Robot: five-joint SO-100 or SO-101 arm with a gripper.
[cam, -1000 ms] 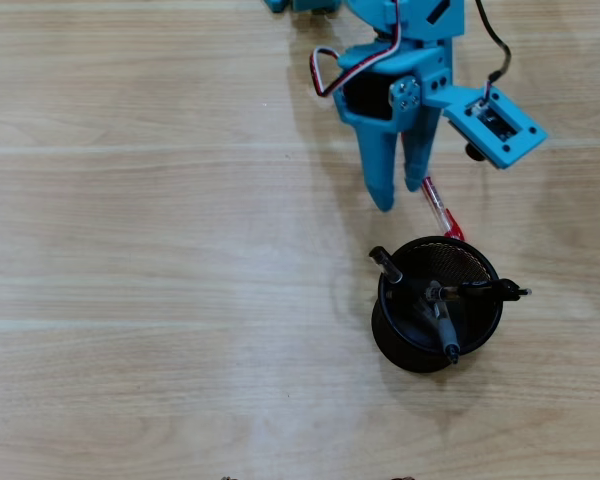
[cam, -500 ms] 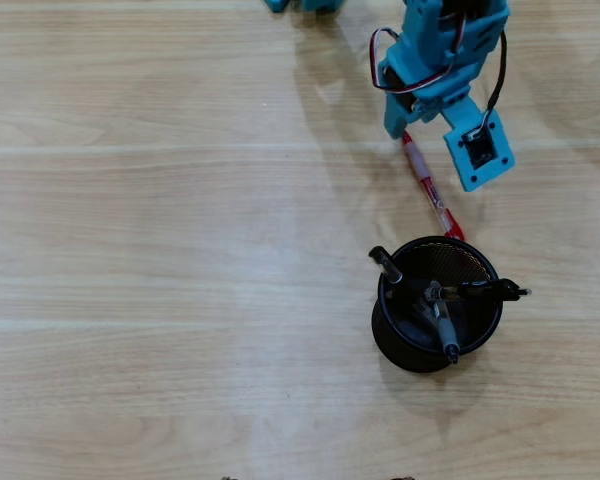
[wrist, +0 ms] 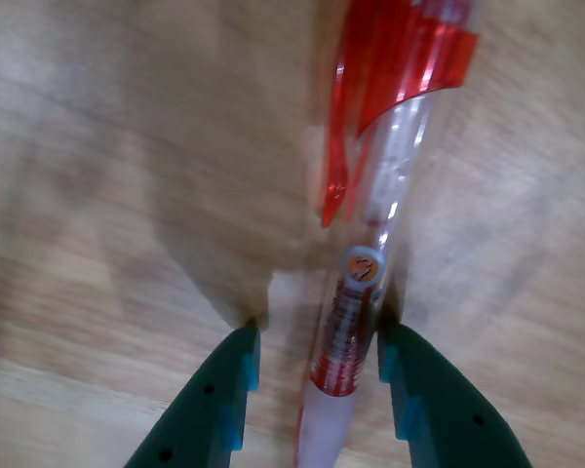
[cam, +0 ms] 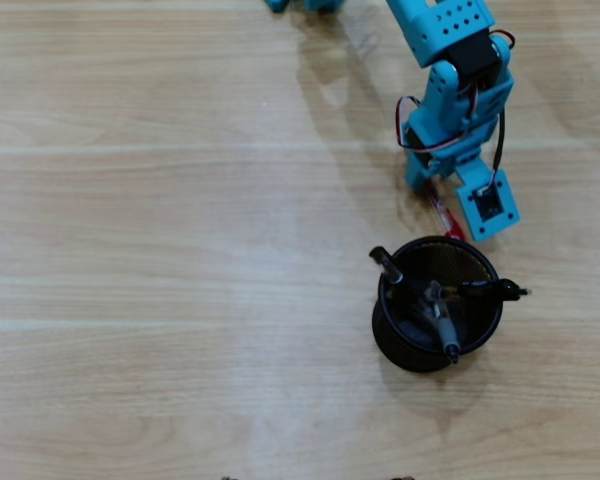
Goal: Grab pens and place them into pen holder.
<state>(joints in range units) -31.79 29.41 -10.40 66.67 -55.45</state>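
Observation:
A red and clear pen (wrist: 390,166) lies on the wooden table, its clip end pointing away in the wrist view. My gripper (wrist: 317,380) straddles it: the pen lies against the right fingertip (wrist: 409,390), and a gap remains between it and the left fingertip (wrist: 224,390). In the overhead view the blue gripper (cam: 430,192) is down at the table over the pen (cam: 444,215), just above the black mesh pen holder (cam: 390,335). The holder stands upright with three dark pens (cam: 440,320) leaning in it.
The blue arm (cam: 450,60) comes in from the top of the overhead view. The wrist camera mount (cam: 488,205) hangs close to the holder's upper rim. Bare wooden table (cam: 160,250) spreads to the left.

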